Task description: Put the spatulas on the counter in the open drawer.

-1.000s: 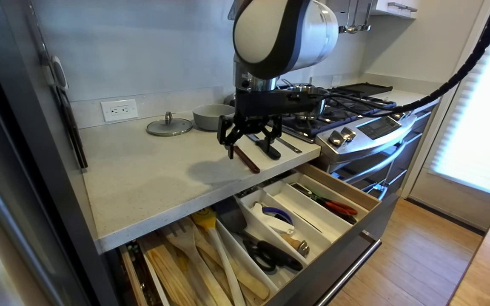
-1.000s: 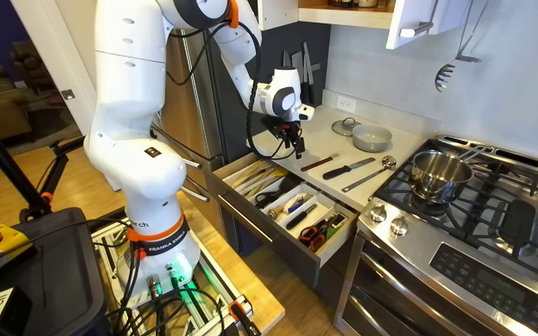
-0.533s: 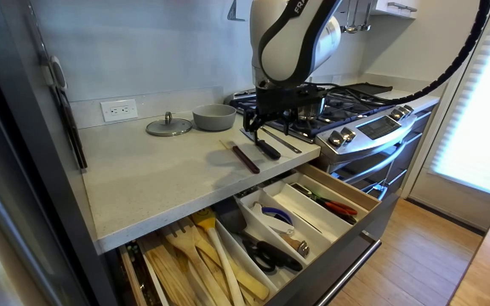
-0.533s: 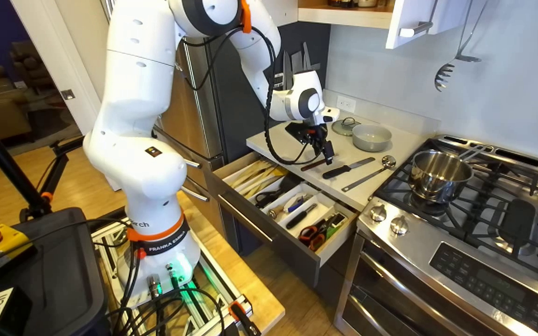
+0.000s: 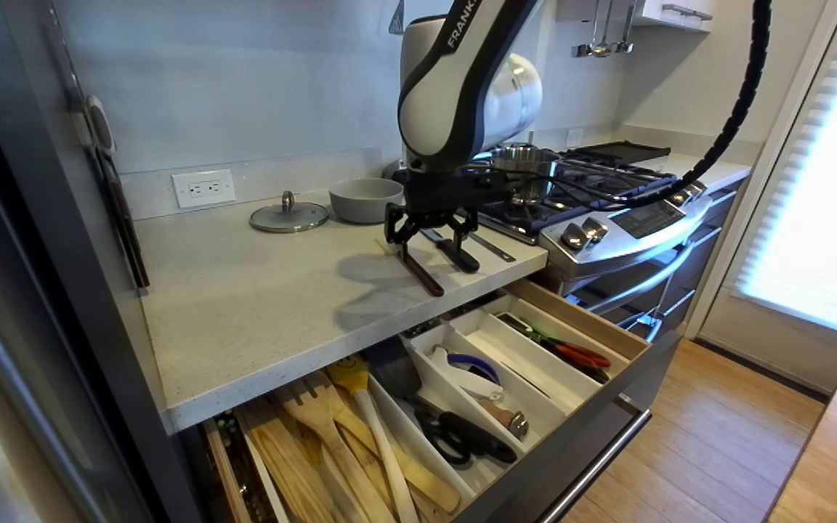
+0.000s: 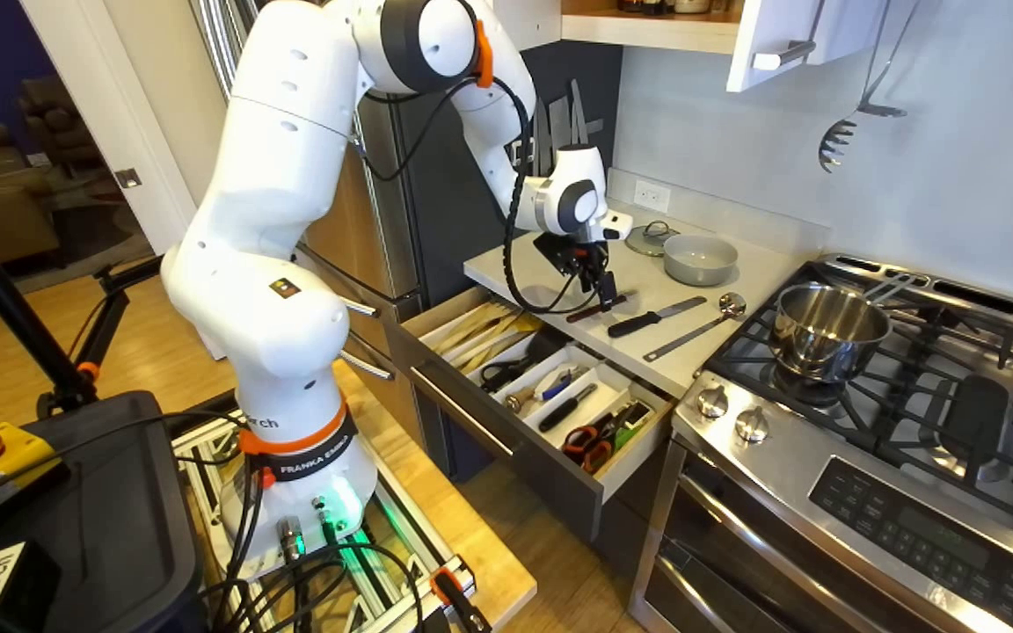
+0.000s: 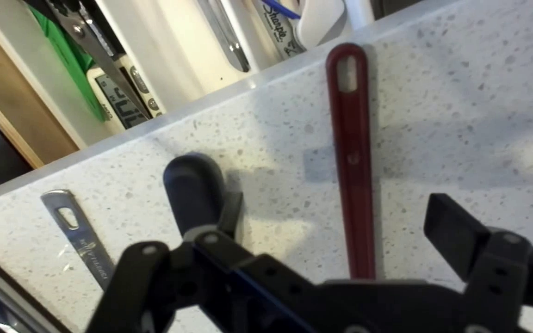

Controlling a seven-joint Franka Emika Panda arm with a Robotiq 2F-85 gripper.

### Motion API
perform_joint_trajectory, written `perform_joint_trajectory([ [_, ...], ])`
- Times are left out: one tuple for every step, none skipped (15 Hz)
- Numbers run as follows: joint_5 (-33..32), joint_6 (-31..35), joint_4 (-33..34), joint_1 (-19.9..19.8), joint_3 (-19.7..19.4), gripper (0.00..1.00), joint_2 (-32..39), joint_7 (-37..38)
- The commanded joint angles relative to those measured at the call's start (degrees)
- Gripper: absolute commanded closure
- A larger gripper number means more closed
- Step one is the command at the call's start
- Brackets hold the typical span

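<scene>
A spatula with a dark red handle point(image 7: 353, 138) lies on the counter point(image 5: 259, 305); the handle also shows in both exterior views point(image 5: 422, 276) point(image 6: 583, 313). A black-handled spatula with a long flat metal blade point(image 6: 681, 308) lies beside it; its handle point(image 7: 192, 185) is behind my left fingertip in the wrist view. My gripper point(image 7: 340, 223) is open and empty. Its fingers are on either side of the red handle, apart from it; contact with the counter cannot be told. The red spatula's far end is hidden under the gripper in the wrist view. The drawer point(image 5: 571, 450) below stands open.
A metal ladle point(image 6: 691, 340) lies towards the stove point(image 6: 761, 457). A grey bowl point(image 5: 366, 200) and a glass lid point(image 5: 289, 216) stand at the back. The drawer's white dividers point(image 5: 520, 356) hold wooden utensils point(image 5: 346, 436), scissors and other tools. A pot point(image 6: 830, 330) sits on the stove.
My gripper has moved along the counter towards the stove, then slightly back, and now stands lower over the red handle. The spatulas and the drawer have not moved.
</scene>
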Motion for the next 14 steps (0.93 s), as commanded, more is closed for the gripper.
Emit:
perform_joint_trajectory([
  [2.1,1.0,2.8,-0.6,0.5,0.03,3.5,-2.4],
  [2.2,1.1,3.3,-0.5,0.4,0.25,4.0,-2.6],
  [2.4,1.0,3.7,-0.5,0.4,0.28,4.5,-2.7],
  [2.5,0.9,4.1,-0.4,0.4,0.28,5.0,-3.0],
  [2.9,0.8,4.4,-0.6,0.6,0.36,5.4,-3.6],
  [3.0,0.7,4.7,-0.4,0.5,0.44,5.7,-3.9],
  [3.3,0.6,4.9,-0.4,0.6,0.51,6.0,-4.2],
  [3.5,0.4,5.0,-0.5,0.6,0.61,6.2,-4.7],
  [3.7,0.4,5.1,-0.4,0.6,0.67,6.4,-5.0],
  [4.0,0.2,5.2,-0.5,0.7,0.76,6.1,-5.4],
  [4.3,0.1,5.1,-0.6,0.9,0.82,5.9,-5.9],
  [4.7,-0.2,4.9,-0.8,1.4,0.89,5.5,-6.7],
  [5.3,-0.7,4.6,-1.2,2.0,0.98,5.1,-7.6],
  [6.0,-1.2,4.1,-1.6,2.7,0.99,4.3,-8.6],
])
